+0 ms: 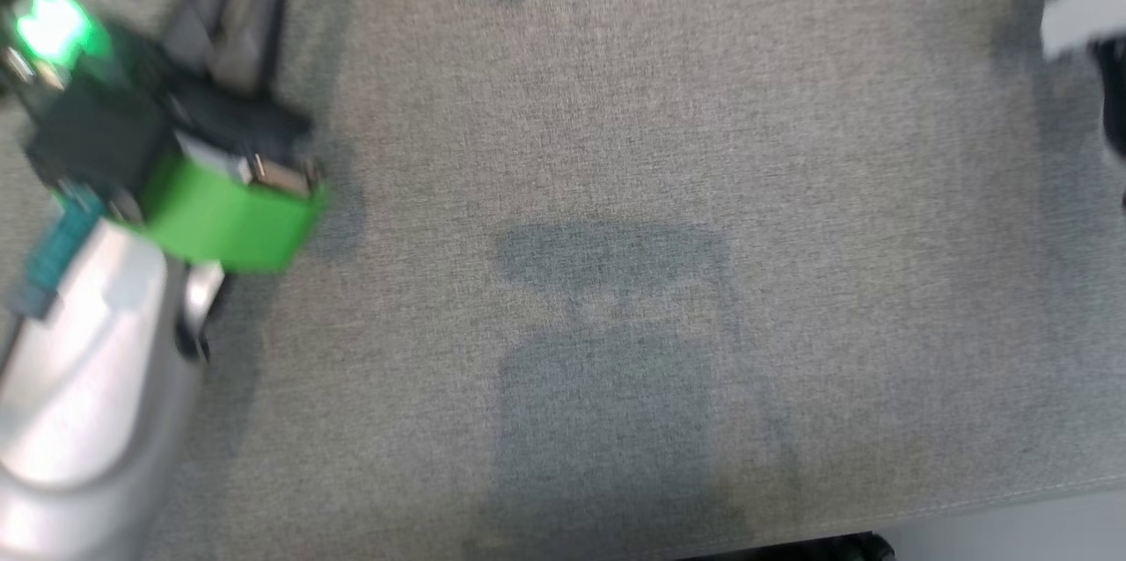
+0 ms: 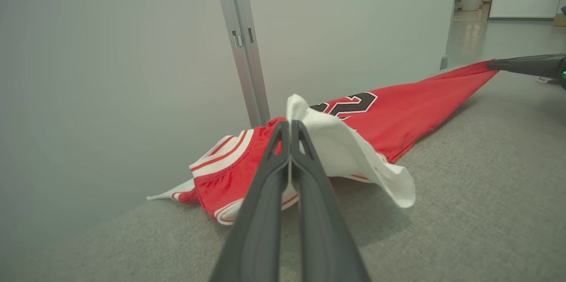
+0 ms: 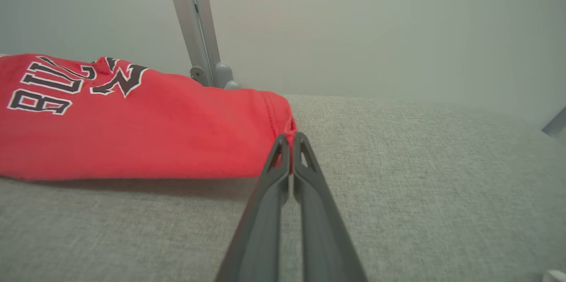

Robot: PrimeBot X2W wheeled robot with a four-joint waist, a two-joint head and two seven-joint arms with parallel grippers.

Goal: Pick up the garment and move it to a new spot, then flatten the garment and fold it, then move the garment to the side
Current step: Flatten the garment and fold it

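Both ends of a red jersey (image 2: pixel 398 109) are clamped: the left end effector (image 2: pixel 290 125) grips its white-lined edge, the right end effector (image 3: pixel 291 135) a hem corner. Stretched between them, low over the surface (image 2: pixel 486 193), the cloth may slip from either shallow pinch if the pull tightens.

Silver forearm (image 1: pixel 88 385), green wrist band (image 1: pixel 230 216), slim dark-grey fingers (image 2: pixel 261 211).

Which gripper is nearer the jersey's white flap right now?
Left. The left gripper is shut on the white flap itself; the right gripper pinches the jersey at its opposite, red end, far from the flap.
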